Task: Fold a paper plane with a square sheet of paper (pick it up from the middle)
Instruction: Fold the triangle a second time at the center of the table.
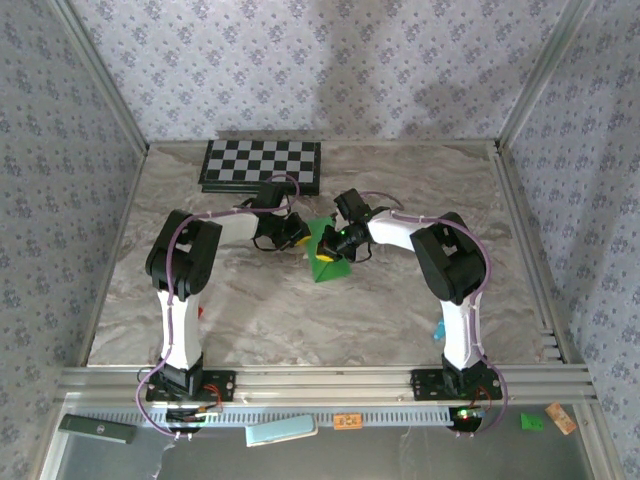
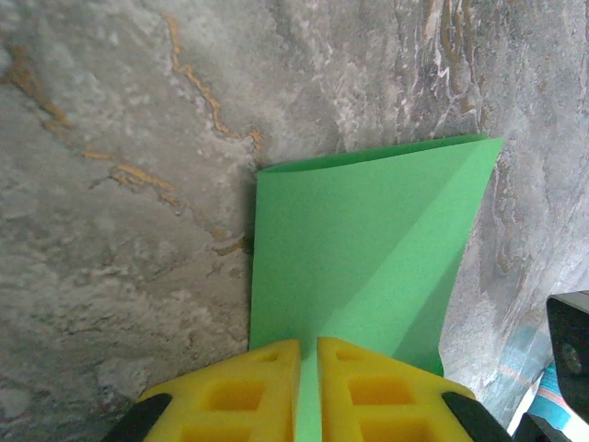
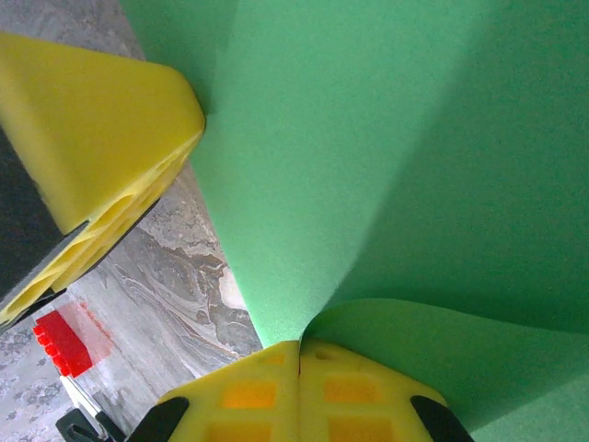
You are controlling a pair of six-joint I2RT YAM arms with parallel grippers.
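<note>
The square sheet of paper (image 1: 325, 252) is bright green and lies on the marble table under both grippers, at mid-table. In the left wrist view the sheet (image 2: 368, 267) shows a diagonal crease and a bent far edge; it is a creased sheet, not a paper plane. My left gripper (image 2: 308, 387) is shut over the sheet, with a strip of green between the yellow fingers (image 2: 248, 396). My right gripper (image 3: 299, 354) is shut on a pinched fold of the sheet (image 3: 386, 166). From above, the left gripper (image 1: 297, 235) and the right gripper (image 1: 332, 245) stand almost touching.
A black-and-white checkerboard (image 1: 262, 165) lies at the back of the table. A small red block (image 3: 64, 341) sits on the marble beside the left arm. A teal marker (image 1: 438, 328) lies by the right arm. Patterned walls enclose the table.
</note>
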